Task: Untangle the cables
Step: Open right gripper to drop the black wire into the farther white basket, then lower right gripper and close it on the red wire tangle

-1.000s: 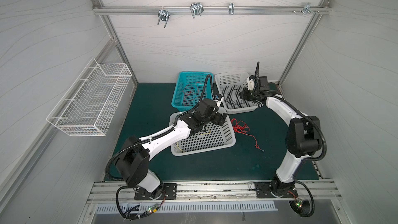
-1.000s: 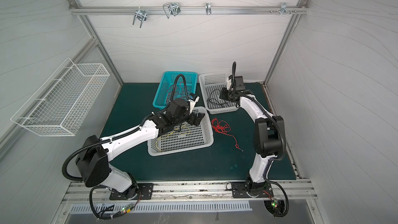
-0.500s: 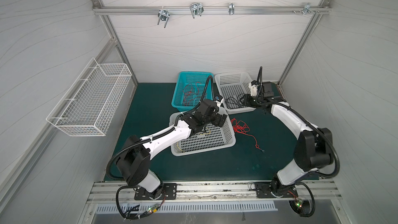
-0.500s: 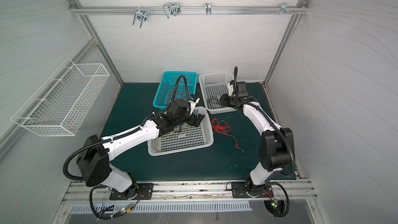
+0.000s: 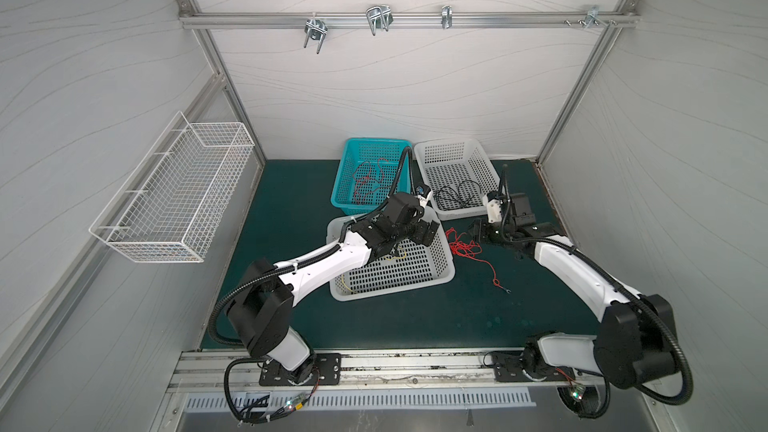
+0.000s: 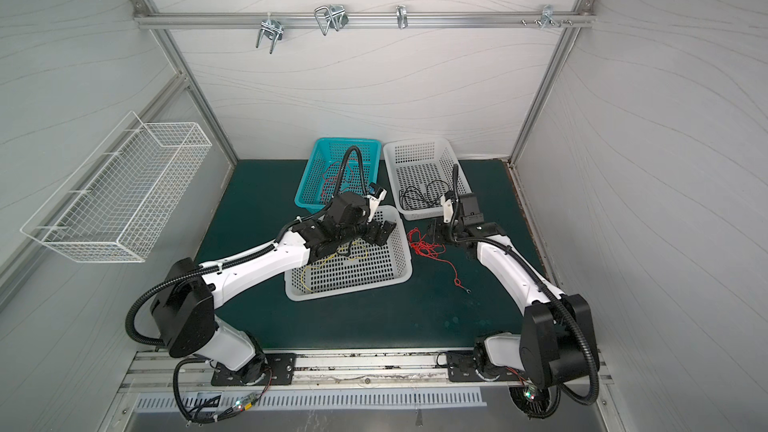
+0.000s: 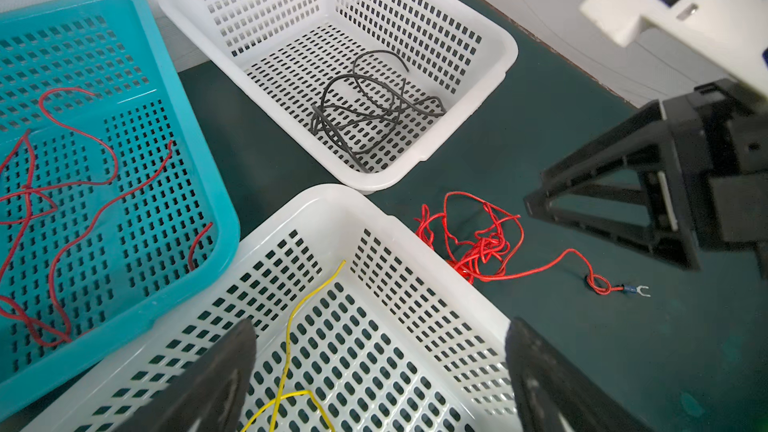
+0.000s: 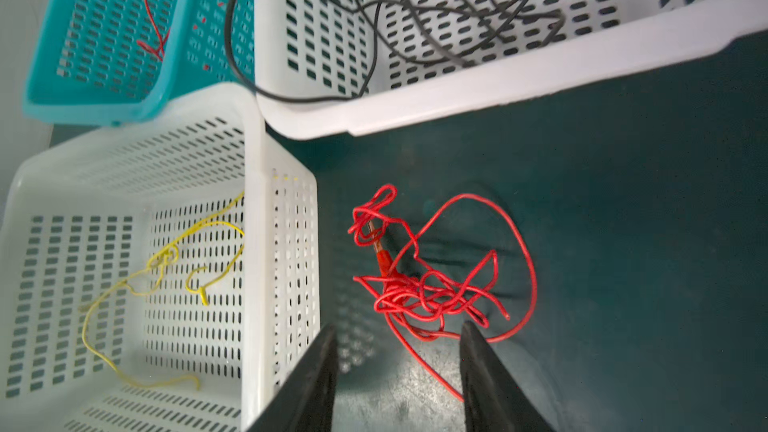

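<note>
A tangle of red cables lies on the green mat to the right of the near white basket. My right gripper hovers open and empty just right of the tangle; one red strand crosses the mat under its fingers. My left gripper is wide open and empty over the near basket, above a yellow cable. Black cables lie in the far white basket, one loop over its rim.
A teal basket at the back holds several darker red cables. The red tangle's tail ends in a fork terminal on the mat. A wire basket hangs on the left wall.
My right gripper has swung from over the far white basket down to the mat beside the red tangle, and its jaws have widened. The left arm has barely moved.
</note>
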You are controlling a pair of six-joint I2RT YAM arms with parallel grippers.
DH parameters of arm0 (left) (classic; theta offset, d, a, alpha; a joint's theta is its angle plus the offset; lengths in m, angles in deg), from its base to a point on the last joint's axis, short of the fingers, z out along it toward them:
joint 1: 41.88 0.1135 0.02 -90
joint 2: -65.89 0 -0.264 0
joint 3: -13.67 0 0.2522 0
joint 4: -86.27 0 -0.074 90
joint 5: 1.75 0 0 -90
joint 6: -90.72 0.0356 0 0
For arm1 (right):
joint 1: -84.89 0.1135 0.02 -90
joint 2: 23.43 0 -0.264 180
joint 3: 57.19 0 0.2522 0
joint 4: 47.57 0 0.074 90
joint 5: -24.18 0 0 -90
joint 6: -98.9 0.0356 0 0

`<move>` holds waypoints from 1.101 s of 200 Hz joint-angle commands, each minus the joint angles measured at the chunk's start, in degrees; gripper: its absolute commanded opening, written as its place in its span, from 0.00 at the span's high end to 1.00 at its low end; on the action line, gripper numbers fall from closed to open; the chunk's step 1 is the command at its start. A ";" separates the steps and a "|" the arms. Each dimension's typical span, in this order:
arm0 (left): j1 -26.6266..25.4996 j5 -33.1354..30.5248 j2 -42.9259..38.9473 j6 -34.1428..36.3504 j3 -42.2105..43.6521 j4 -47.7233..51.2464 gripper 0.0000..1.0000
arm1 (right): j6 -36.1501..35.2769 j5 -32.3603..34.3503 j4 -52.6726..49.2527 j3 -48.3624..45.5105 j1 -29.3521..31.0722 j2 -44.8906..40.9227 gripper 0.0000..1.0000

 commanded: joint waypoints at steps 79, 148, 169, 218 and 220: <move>-0.98 -0.14 -0.15 -0.34 -2.91 -1.04 0.06 | -1.06 15.73 4.91 1.88 7.92 12.98 0.46; -1.02 -0.02 0.98 -0.15 -3.98 -0.54 0.06 | -0.71 17.41 5.18 1.57 7.98 16.03 0.77; -0.95 0.04 1.04 -0.06 -4.07 -0.34 0.06 | -0.67 17.93 5.02 1.36 7.98 14.56 0.93; -1.03 0.87 1.39 0.14 -4.72 0.02 0.05 | -2.82 21.08 1.80 0.42 7.95 8.30 1.00; -1.04 0.95 1.42 0.17 -4.76 0.04 0.05 | -3.00 21.25 1.64 0.32 7.97 7.91 1.00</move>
